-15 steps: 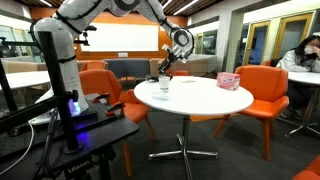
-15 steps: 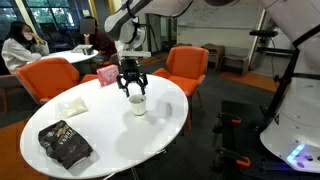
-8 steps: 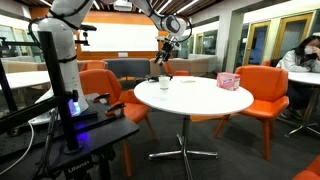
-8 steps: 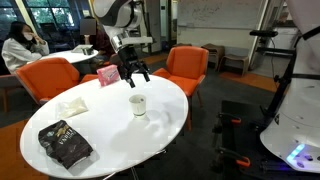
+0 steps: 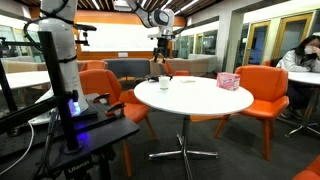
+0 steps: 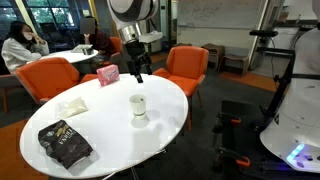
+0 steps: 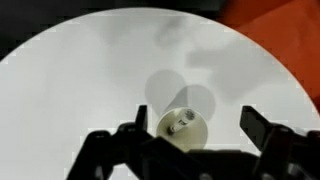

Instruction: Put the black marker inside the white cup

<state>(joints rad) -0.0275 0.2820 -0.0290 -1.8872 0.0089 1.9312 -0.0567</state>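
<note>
The white cup [image 6: 138, 105] stands upright on the round white table [image 6: 105, 135]; it also shows in an exterior view [image 5: 163, 82]. In the wrist view I look down into the cup [image 7: 195, 133], and the black marker [image 7: 180, 122] rests inside it, end up. My gripper [image 6: 137, 72] hangs well above the table, behind and above the cup, open and empty. It also shows in an exterior view [image 5: 160, 55]. In the wrist view both fingers of the gripper [image 7: 197, 128] flank the cup from high above.
A pink patterned box [image 6: 108, 74] sits at the table's far edge, also in an exterior view [image 5: 229, 81]. A black snack bag [image 6: 64, 143] and a white wrapper [image 6: 72, 103] lie on the table. Orange chairs [image 6: 186, 66] ring it.
My gripper has risen from just over the cup to well above the table, staying open. The cup has not moved.
</note>
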